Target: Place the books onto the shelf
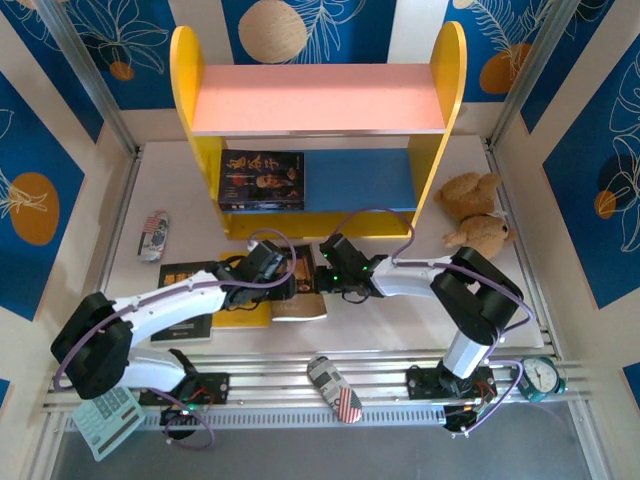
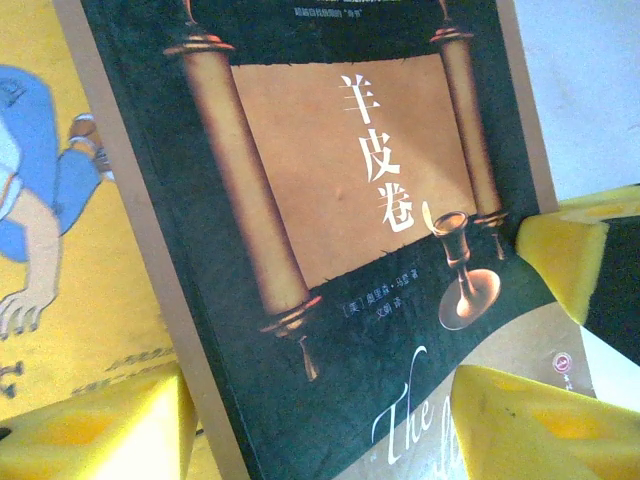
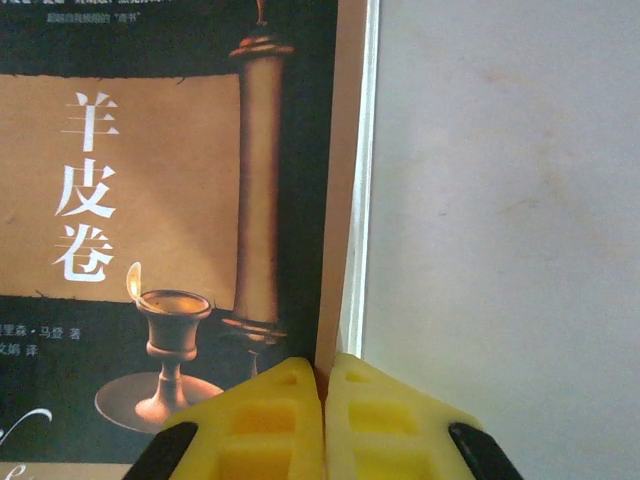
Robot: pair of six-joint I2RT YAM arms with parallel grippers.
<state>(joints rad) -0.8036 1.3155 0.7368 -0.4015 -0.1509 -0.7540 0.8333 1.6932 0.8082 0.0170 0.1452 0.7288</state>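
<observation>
A brown-black book with an orange scroll panel (image 1: 302,297) (image 2: 330,200) (image 3: 150,200) lies on the table in front of the shelf (image 1: 320,100), partly over a yellow book (image 1: 243,316) (image 2: 60,300). My right gripper (image 1: 328,268) (image 3: 325,372) is shut on this book's right edge. My left gripper (image 1: 272,272) (image 2: 315,400) hovers open over its lower part, one yellow finger on each side. A dark blue book (image 1: 261,180) lies flat on the shelf's blue lower board. A black book lies to the left, partly under my left arm.
A teddy bear lies right of the shelf. An alarm clock (image 1: 541,378) and a calculator (image 1: 110,420) rest at the near edge. Flag-patterned items lie at the left (image 1: 152,235) and near front (image 1: 336,388). The pink top board holds nothing.
</observation>
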